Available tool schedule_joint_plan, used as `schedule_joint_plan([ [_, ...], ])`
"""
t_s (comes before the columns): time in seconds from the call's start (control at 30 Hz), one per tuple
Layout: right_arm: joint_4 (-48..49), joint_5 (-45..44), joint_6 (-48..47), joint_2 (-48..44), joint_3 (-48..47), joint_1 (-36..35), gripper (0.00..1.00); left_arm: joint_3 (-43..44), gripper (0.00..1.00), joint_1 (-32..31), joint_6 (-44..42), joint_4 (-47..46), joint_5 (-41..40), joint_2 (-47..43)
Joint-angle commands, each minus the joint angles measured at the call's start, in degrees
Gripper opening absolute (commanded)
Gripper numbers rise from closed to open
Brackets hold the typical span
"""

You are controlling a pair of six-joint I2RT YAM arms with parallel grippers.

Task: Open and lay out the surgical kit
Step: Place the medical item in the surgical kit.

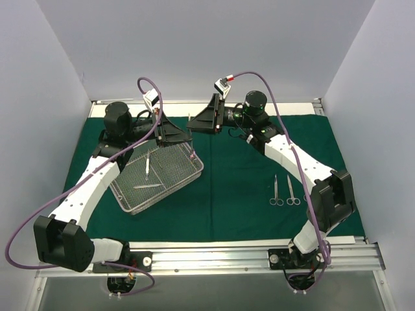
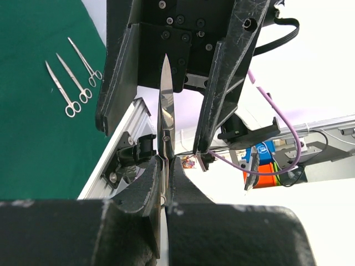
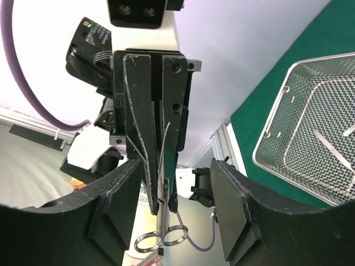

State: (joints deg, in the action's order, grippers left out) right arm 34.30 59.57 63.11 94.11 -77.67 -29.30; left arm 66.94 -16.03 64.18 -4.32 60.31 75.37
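Within the clamped left hand [image 2: 164,169], scissors [image 2: 166,105], tip away from right hand [image 2: 152,136].

Dark green cloth [image 1: 240,188] spread flat; silver wire-mesh tray [image 3: 299,127] centre-left; small steel scissors [image 2: 72,76] lower right; another scissor pair [image 2: 166,100] clamped in left claw [image 2: 165,160].

You're at a robotics lab bench: plain white partition walls [image 1: 194,45] box in the table, white robot arms [image 1: 91,184] bolt to an aluminium extrusion rail [image 1: 214,256], purple cables [image 1: 148,79] loop free, and a green surgical drape [image 1: 240,188] covers the top.
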Motion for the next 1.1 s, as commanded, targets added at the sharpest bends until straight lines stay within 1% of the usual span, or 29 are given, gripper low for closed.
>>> schedule_joint_plan([
  [0.0, 7.61, 2.65, 2.70, -2.70, 0.24, -0.41, 0.53, -0.31, 0.02, -0.14, 1.38, -5.78, 2.00, -1.37],
  [0.03, 10.58, 2.83, 3.85, -2.44, 0.50, -0.41, 0.52, -0.58, 0.02, -0.14, 1.64, -6.23, 2.09, -1.37],
  [0.13, 14.81, 3.71, 7.46, -2.09, 1.38, -0.67, 0.51, -1.02, 0.02, -0.14, 2.26, -7.19, 2.26, -1.37],
  [0.43, 15.44, 4.41, 7.99, -1.56, 1.73, -1.28, 0.49, -1.11, 0.02, -0.14, 4.28, -9.92, 2.79, -1.02],
  [0.53, 16.05, 4.50, 8.34, -1.03, 1.56, -1.46, 0.46, -1.11, 0.02, -0.14, 4.37, -10.10, 2.79, -1.02],
  [0.63, 17.02, 4.59, 8.96, -0.50, 1.38, -1.90, 0.37, -1.02, 0.02, -0.23, 4.46, -10.19, 3.14, -0.93],
  [0.67, 17.02, 4.68, 9.05, -0.24, 1.29, -2.16, 0.27, -1.02, 0.02, -0.14, 4.46, -10.19, 3.14, -1.02],
  [0.73, 18.25, 5.03, 9.92, 0.46, 1.12, -2.51, 0.17, -0.93, 0.02, -0.23, 4.55, -10.36, 3.32, -0.93],
  [0.77, 18.69, 5.03, 10.45, 0.64, 1.20, -2.69, 0.03, -0.93, 0.02, -0.23, 4.63, -10.36, 3.32, -0.84],
  [0.8, 19.04, 4.77, 11.06, 0.73, 1.20, -2.95, 0.00, -0.93, 0.02, -0.23, 4.64, -10.54, 3.41, -0.84],
  [0.83, 19.13, 4.59, 11.15, 0.90, 1.29, -2.96, 0.00, -0.93, 0.04, -0.05, 4.46, -10.54, 3.41, -0.84],
  [0.87, 18.44, 4.33, 10.89, 0.73, 1.55, -2.96, 0.00, -0.93, 0.10, 0.12, 4.37, -10.36, 3.41, -0.84],
  [0.9, 16.95, 3.98, 10.11, 0.73, 1.56, -2.87, 0.00, -1.37, 0.14, 0.38, 4.37, -10.88, 3.32, -0.93],
  [0.93, 11.98, 2.76, 6.97, 0.47, 1.29, -2.61, 0.00, -1.46, 0.25, 0.91, 4.02, -10.71, 3.14, -1.10],
  [0.97, 7.31, 1.70, 3.98, 0.20, 0.86, -2.34, 0.00, -1.46, 0.31, 1.52, 3.06, -9.58, 2.97, -1.11],
  [1.0, 0.22, 0.30, -0.58, -0.15, -1.58, -1.99, 0.00, -0.94, 0.37, 2.40, -1.99, -2.17, 2.44, -1.37],
  [1.03, -18.73, -5.29, -13.59, -0.32, -3.70, -1.12, 0.00, -0.15, 0.39, 3.63, -6.39, 4.16, 1.13, -2.33],
  [1.07, -30.15, -10.48, -20.85, 0.11, -6.68, -0.59, 0.00, 1.17, 0.40, 5.99, -11.75, 12.41, -4.27, -2.95],
])
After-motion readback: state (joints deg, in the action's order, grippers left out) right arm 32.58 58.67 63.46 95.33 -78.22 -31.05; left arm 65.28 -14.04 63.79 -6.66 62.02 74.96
